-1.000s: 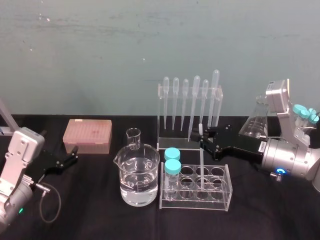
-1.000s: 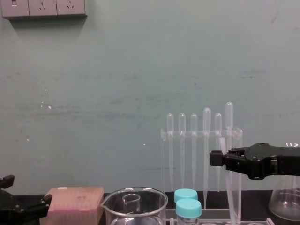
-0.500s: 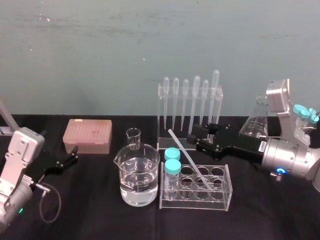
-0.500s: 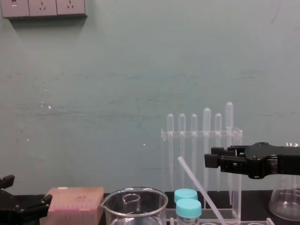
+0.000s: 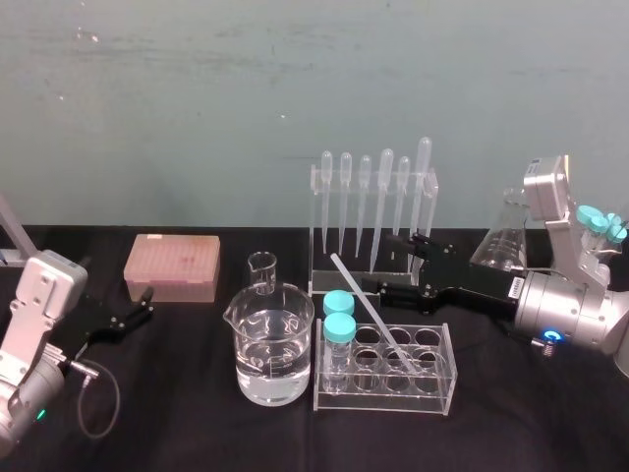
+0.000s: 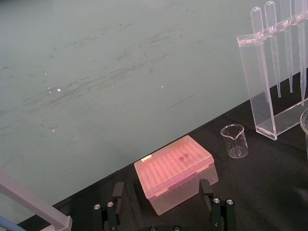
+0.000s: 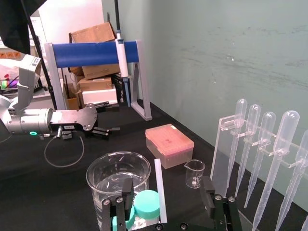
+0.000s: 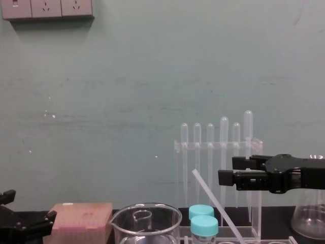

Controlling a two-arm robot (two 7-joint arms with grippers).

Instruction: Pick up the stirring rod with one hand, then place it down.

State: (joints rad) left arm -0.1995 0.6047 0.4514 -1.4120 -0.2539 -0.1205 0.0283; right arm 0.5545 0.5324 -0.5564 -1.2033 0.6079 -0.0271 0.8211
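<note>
The stirring rod (image 5: pixel 371 313) is a thin translucent stick leaning to the left, its lower end inside the clear tube rack (image 5: pixel 432 385) and its upper end free. The chest view shows the stirring rod (image 8: pixel 216 203) slanting up from below my right gripper. My right gripper (image 5: pixel 391 265) hovers just behind the rack with its jaws wide open, and nothing touches them. In the right wrist view the stirring rod (image 7: pixel 159 190) stands between the spread fingers of the right gripper (image 7: pixel 167 196), touching neither. My left gripper (image 5: pixel 138 313) rests open on the table at the far left.
A beaker of water (image 5: pixel 273 344) and a small empty beaker (image 5: pixel 261 270) stand left of the rack. Two teal-capped tubes (image 5: pixel 339 317) sit in the rack's left end. A pipette rack (image 5: pixel 373 221) stands behind, a pink tip box (image 5: pixel 172 265) to the left, and a flask (image 5: pixel 503 241) at the right.
My right gripper has opened and let go of the rod. The rod tipped from upright to leaning left in the tube rack and now rests there.
</note>
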